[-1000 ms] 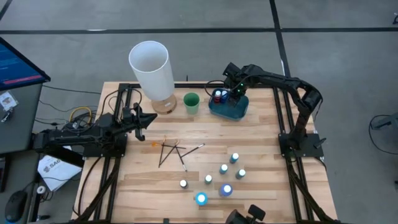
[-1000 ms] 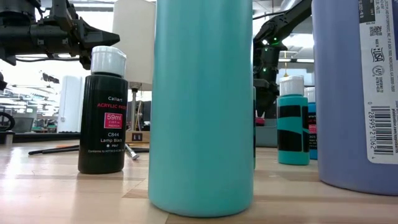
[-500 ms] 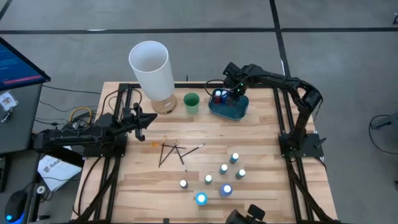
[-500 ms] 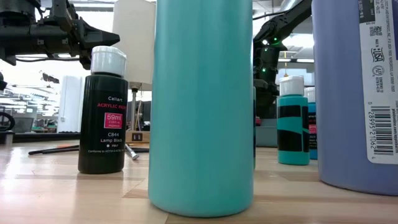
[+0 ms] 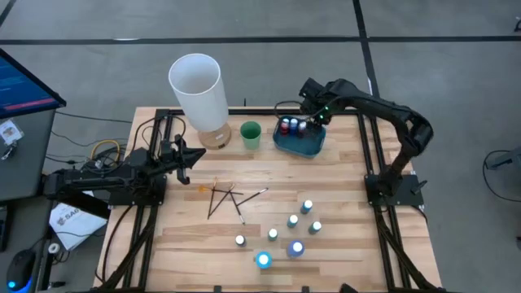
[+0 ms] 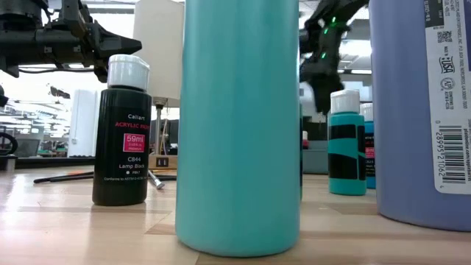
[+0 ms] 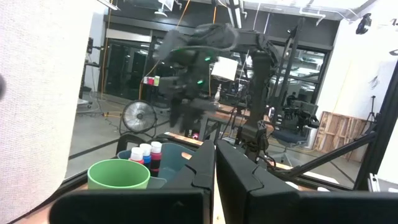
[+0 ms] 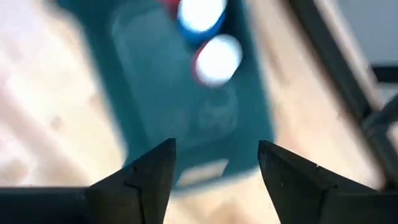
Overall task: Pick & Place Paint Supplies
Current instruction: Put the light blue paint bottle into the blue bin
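Wooden planks make up the counter (image 5: 326,244), framed by dark rails, with grey floor around it and a workshop visible beyond in the low view.

The right gripper (image 8: 214,163) hangs over the blue tray (image 5: 299,143) at the counter's far edge; its jaws stand wide apart with nothing between them, and the tray floor and two white-capped bottles show through the gap. I judge a bottle has just been let go here, since the tray holds a cluster of small paint bottles (image 5: 288,126) standing upright against its far wall. Packing them to one side leaves bare tray floor for more.

Just beside the tray stands the green cup (image 5: 250,133), then the tall white cylinder (image 5: 198,87), both untouched.

Farther out, the thin dark brushes (image 5: 228,198) lie crossed in a loose pile mid-counter, well apart from the tray. Nearer the front edge, seven small bottles (image 5: 286,233) stand scattered upright, caps up, which suits a grasp from above. In the low view the closest of them fill the picture: a teal bottle (image 6: 239,125), a black acrylic paint bottle (image 6: 124,132) and a purple one (image 6: 423,110).

The left gripper (image 5: 189,155) waits at the counter's left side, jaws closed on nothing, pointed toward the cup and tray.
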